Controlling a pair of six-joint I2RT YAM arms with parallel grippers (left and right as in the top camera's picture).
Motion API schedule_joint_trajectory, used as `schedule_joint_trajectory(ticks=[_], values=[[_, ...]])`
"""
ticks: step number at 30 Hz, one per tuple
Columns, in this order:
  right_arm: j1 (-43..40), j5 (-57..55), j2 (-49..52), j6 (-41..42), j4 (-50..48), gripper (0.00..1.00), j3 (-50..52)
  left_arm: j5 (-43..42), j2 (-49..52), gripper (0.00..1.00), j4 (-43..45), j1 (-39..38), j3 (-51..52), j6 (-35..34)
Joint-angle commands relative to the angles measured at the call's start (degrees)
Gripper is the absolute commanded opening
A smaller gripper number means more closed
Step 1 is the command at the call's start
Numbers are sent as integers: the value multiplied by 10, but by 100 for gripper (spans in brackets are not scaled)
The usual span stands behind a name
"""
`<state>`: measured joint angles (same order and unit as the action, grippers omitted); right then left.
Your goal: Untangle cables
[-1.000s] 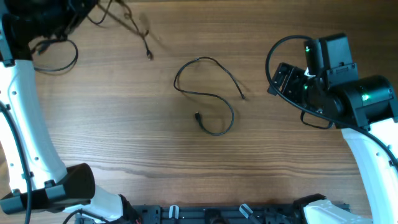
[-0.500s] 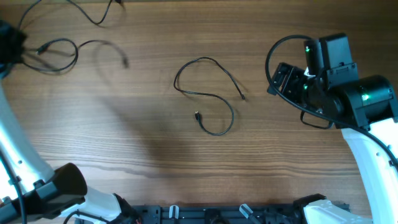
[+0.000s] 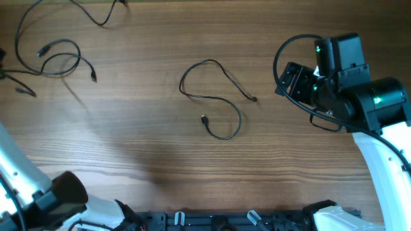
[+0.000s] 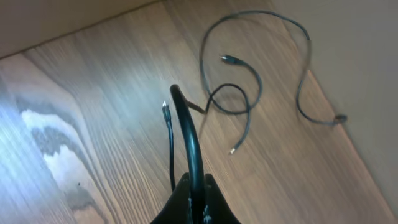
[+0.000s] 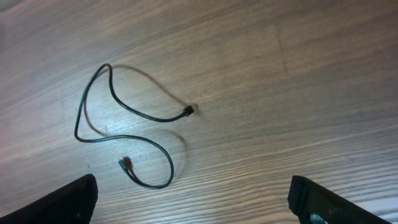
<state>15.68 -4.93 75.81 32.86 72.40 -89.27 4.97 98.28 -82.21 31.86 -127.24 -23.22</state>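
Observation:
In the left wrist view my left gripper [image 4: 194,200] is shut on a black cable [image 4: 186,130] that arches up from the jaws, lifted off the wood. Beyond it lie a looped cable [image 4: 249,99] and a long curved cable [image 4: 303,68]. From overhead these cables [image 3: 61,54] spread across the top left corner; the left gripper itself is past the left edge. A separate cable [image 3: 215,96] lies loose in the table's middle, also seen as a loose cable [image 5: 118,124] in the right wrist view. My right gripper [image 3: 289,80] hovers to its right, open and empty; in its wrist view the right gripper [image 5: 196,202] holds nothing.
The table is bare brown wood [image 3: 160,160]. The left arm's white links [image 3: 26,173] run along the left edge. The right arm's body [image 3: 372,102] fills the right side. A dark rail [image 3: 244,221] lines the front edge.
The left arm has pulled left, out of the overhead view, dragging only its held cable with it; one plug end slid leftward. The right arm has stayed put.

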Motion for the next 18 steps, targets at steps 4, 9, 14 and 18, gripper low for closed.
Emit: schedule_joint_trajectory(ticks=[4, 9, 14, 18], values=[[-2, 3, 4, -12, -6, 100, 4, -79, -133, 4, -30, 2, -3, 66], [-2, 3, 4, -12, -6, 100, 4, -305, -170, 4, -42, 2, -3, 150], [-2, 5, 4, -12, -4, 100, 4, -303, -133, 4, -24, 2, -3, 153], [-2, 5, 4, -12, -3, 100, 4, -417, -102, 4, -25, 2, -3, 153]])
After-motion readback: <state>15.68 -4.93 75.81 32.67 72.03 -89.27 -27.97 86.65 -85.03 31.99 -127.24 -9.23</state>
